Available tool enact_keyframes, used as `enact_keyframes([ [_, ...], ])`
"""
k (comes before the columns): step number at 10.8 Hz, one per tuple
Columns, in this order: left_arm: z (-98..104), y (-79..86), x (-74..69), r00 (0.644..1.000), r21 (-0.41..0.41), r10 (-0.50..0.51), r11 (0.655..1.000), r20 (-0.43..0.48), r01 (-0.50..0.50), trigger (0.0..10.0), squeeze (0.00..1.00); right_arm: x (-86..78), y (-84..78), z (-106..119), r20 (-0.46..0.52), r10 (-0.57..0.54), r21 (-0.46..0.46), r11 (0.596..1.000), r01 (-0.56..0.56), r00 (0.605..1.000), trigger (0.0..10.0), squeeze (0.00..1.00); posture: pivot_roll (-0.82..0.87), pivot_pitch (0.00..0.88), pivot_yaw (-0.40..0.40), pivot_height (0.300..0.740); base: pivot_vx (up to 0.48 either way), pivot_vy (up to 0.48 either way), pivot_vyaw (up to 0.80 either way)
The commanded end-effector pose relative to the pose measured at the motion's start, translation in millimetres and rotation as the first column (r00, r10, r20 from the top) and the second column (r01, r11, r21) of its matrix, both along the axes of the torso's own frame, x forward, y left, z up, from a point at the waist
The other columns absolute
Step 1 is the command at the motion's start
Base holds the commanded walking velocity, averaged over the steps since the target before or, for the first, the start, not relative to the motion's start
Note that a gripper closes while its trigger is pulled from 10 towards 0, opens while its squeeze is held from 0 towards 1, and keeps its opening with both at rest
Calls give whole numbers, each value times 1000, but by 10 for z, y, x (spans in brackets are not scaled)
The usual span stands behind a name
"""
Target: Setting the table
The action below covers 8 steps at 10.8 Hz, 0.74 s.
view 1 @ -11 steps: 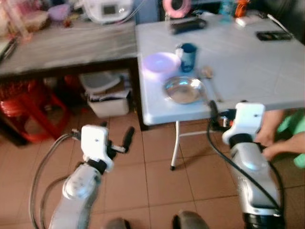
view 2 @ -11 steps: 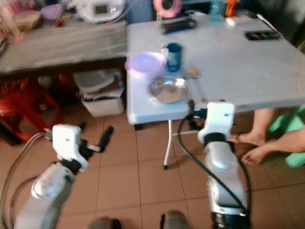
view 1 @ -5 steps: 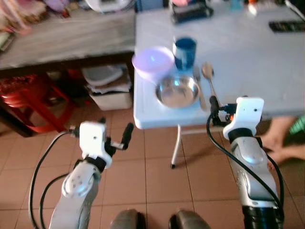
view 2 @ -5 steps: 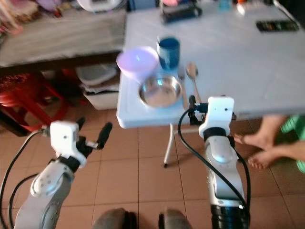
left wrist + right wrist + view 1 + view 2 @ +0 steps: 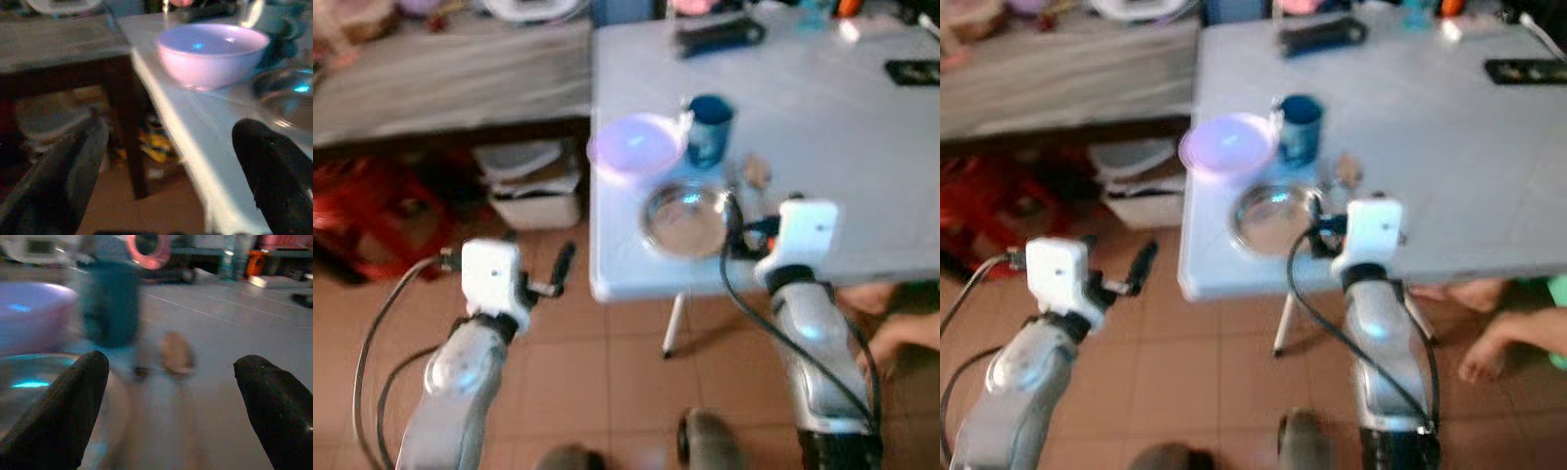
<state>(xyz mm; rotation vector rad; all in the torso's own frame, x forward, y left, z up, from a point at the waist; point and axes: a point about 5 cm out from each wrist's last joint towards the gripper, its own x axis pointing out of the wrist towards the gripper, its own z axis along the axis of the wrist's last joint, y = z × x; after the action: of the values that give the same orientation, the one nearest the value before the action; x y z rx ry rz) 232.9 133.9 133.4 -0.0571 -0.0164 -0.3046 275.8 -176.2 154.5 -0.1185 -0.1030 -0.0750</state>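
Both of my grippers stand open. My right gripper [image 5: 168, 406] hangs at the near edge of the white table [image 5: 822, 127], low over the setting, holding nothing, its two black fingers [image 5: 61, 401] spread wide. Just ahead of it and toward my left lies the steel plate [image 5: 685, 217], with one fingertip over its rim. Straight ahead between the fingers lies a spoon [image 5: 175, 354], blurred, its bowl pointing away from me. Beyond the spoon and plate stands the blue cup [image 5: 710, 127], upright, and beside the cup, farther to my left, sits the lilac bowl [image 5: 634, 147] near the table's corner.

My left gripper [image 5: 166, 171] hangs off the table, over the tiled floor [image 5: 607, 352], to the left of the table's corner, also holding nothing. From it the lilac bowl sits ahead and up, on the table edge, with the steel plate to its right.

Far across the table from my right gripper lie a dark long object [image 5: 717, 37] and a black remote [image 5: 913, 70]. A person's bare feet [image 5: 1489, 333] rest on the floor to its right, under the table.
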Motion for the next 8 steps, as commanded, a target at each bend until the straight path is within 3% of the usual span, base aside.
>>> enact_keyframes([
  [1, 4, 100, -27, 1000, 17, 17, 1000, -2, -17, 10000, 0, 5, 108, 65, 30, 28, 11, 1000, -29, 999, 10000, 0, -26, 126, 107, 740, 0, 0, 0],
  [3, -2, 93, -52, 1000, 22, 16, 1000, -4, -16, 10000, 0, -15, 107, 54, 17, 43, 8, 999, -44, 999, 10000, 0, -19, 133, 92, 740, 0, 0, 0],
  [8, 0, 130, -108, 999, 32, 32, 999, -9, -32, 10000, 0, -73, -90, -72, -67, 0, 38, 999, 3, 998, 10000, 0, -20, 168, 87, 740, 0, 0, 0],
])
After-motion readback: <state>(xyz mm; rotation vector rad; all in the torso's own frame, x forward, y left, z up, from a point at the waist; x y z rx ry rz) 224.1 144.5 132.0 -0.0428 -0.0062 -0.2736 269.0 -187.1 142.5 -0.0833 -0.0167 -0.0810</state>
